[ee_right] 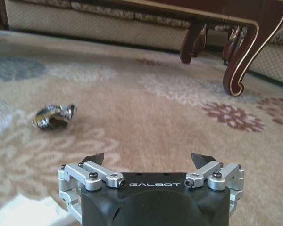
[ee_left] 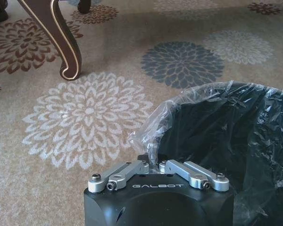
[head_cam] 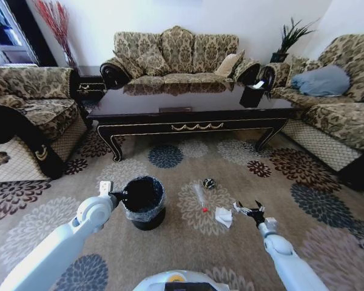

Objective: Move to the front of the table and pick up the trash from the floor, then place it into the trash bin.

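Observation:
The long dark table [head_cam: 194,112] stands ahead on the flowered floor [head_cam: 170,248]. The round black trash bin [head_cam: 144,201] sits left of centre. My left gripper [head_cam: 117,195] is at its left rim, shut on the crinkled liner edge [ee_left: 151,141]. The trash lies right of the bin: a dark round scrap [head_cam: 209,183], a clear wrapper with a red bit [head_cam: 201,199] and crumpled white paper [head_cam: 224,216]. My right gripper [head_cam: 250,211] hovers low just right of the paper, open and holding nothing. From the right wrist, the scrap [ee_right: 53,117] lies ahead of the gripper [ee_right: 151,160].
Patterned sofas ring the carpet on the left [head_cam: 24,115], the back [head_cam: 176,57] and the right [head_cam: 333,103]. A small black box [head_cam: 253,94] stands on the table's right end. Curved table legs [ee_right: 245,52] rise beyond the trash.

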Controlling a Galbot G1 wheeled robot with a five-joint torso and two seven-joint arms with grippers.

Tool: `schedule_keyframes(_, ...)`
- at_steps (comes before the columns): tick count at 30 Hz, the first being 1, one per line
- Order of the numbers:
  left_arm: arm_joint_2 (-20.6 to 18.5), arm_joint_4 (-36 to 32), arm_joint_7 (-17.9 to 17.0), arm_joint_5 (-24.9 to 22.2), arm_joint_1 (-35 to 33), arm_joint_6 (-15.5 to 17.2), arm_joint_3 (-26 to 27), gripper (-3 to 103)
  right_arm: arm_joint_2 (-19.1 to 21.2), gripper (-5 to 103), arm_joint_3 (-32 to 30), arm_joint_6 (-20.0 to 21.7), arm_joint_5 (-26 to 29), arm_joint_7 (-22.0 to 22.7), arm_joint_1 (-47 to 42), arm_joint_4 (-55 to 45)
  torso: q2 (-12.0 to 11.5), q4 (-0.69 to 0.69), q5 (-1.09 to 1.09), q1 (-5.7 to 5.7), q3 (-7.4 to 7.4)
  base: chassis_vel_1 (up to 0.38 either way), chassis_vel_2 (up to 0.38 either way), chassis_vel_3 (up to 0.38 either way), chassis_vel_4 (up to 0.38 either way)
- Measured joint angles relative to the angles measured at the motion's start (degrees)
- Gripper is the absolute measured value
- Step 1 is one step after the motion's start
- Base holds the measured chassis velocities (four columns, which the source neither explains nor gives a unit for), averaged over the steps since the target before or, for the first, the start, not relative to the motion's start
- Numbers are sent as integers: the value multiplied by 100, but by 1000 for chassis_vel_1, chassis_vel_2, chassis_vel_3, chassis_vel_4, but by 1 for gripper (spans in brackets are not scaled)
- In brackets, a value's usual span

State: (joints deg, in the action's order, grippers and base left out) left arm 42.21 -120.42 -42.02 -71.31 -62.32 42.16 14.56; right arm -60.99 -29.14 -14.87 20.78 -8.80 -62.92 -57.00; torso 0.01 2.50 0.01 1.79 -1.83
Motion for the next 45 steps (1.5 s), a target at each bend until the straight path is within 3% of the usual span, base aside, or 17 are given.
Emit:
schedule_keyframes(15,35,34,-86,-66,99,-3,-132,4,-381,103,189,-150,-405,-24,477,930,0,0,-1,0,0,0,0,0,0)
schedule_keyframes(19,41,56,-120,-80,109,-4,-159,4,-445,91,235,-213,-519,-12,628,1229,0,0,-1,0,0,0,0,0,0)
schedule_keyframes(21,36,56,-123,-80,106,-4,-159,4,-467,91,244,-228,-529,-3,673,1314,0,0,-1,0,0,0,0,0,0)
schedule_keyframes(25,9,50,-125,-99,83,-4,-113,4,-518,70,267,-263,-536,7,754,1485,0,0,-1,0,0,0,0,0,0)
schedule_keyframes(34,23,43,-140,-106,63,-4,-88,4,-556,42,265,-289,-618,7,836,1650,0,-1,-1,0,1,0,0,0,0)
schedule_keyframes(35,28,42,-143,-106,58,-4,-88,4,-558,32,256,-303,-642,7,856,1699,0,0,-1,0,1,0,0,0,0)
schedule_keyframes(40,58,27,-185,-141,22,-4,-80,4,-553,21,233,-328,-679,7,877,1759,0,0,-1,0,0,0,0,0,0)
schedule_keyframes(43,63,17,-196,-152,0,-4,-62,4,-545,5,202,-331,-680,7,868,1726,0,0,-1,-1,0,0,0,0,0)
schedule_keyframes(45,62,17,-197,-152,4,-4,-64,4,-533,2,192,-331,-680,9,843,1665,0,-1,-1,-1,0,0,0,0,0)
